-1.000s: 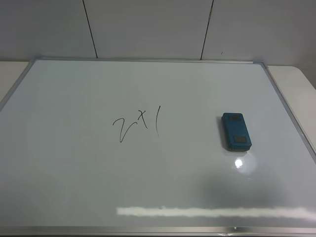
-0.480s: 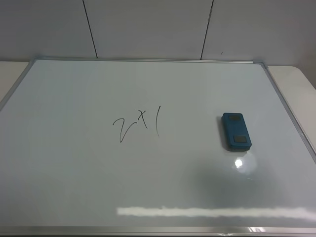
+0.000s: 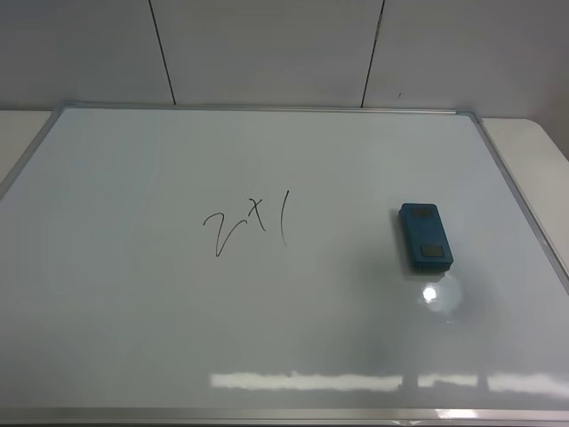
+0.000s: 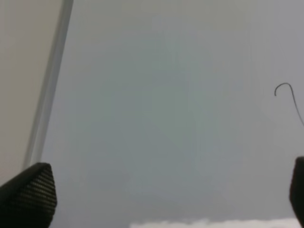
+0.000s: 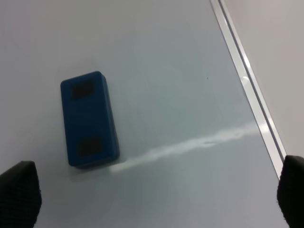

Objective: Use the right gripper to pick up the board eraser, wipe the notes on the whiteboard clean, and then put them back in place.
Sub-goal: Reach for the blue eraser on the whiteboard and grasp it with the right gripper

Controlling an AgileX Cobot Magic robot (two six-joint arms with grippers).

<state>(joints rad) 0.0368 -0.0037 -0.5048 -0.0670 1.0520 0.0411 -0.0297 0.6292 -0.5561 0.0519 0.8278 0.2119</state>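
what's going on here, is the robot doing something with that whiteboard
Nothing is being handled yet. The board eraser lies flat on the whiteboard, to the right of the notes, which are unwiped. The right hand hangs open above the board with the eraser in its wrist view, not touching it. The left hand is open too, over the board to the left of the notes, holding nothing. Neither arm shows in the high view.

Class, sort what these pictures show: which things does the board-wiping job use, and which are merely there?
Job: board eraser, notes, whiteboard, right pincer.
Merely there: left pincer, pale table, panelled wall.
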